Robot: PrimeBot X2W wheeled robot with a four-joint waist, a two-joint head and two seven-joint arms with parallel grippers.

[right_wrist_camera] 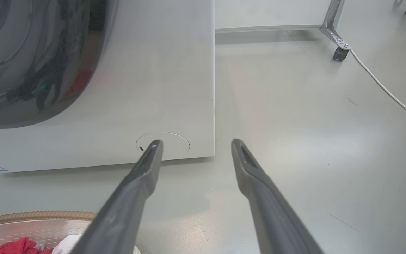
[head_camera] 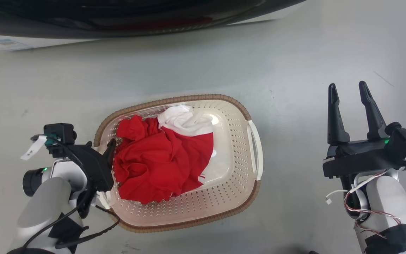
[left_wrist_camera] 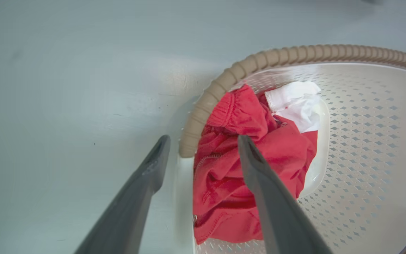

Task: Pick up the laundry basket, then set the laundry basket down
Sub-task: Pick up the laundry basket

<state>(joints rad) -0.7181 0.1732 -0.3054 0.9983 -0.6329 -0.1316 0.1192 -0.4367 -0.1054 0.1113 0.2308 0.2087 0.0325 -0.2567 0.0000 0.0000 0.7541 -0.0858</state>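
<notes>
The laundry basket stands on the grey floor, cream with perforated walls and a brown rim. It holds a red garment and a white one. My left gripper is open at the basket's left end. In the left wrist view the left gripper straddles the white left handle, with one finger outside the basket and one above the red garment. My right gripper is open over bare floor, well right of the right handle. The right gripper points toward the machine, with the basket rim at lower left.
A white washing machine with a dark round door stands just beyond the basket. A caster leg and a white cable lie farther off on the floor to the right.
</notes>
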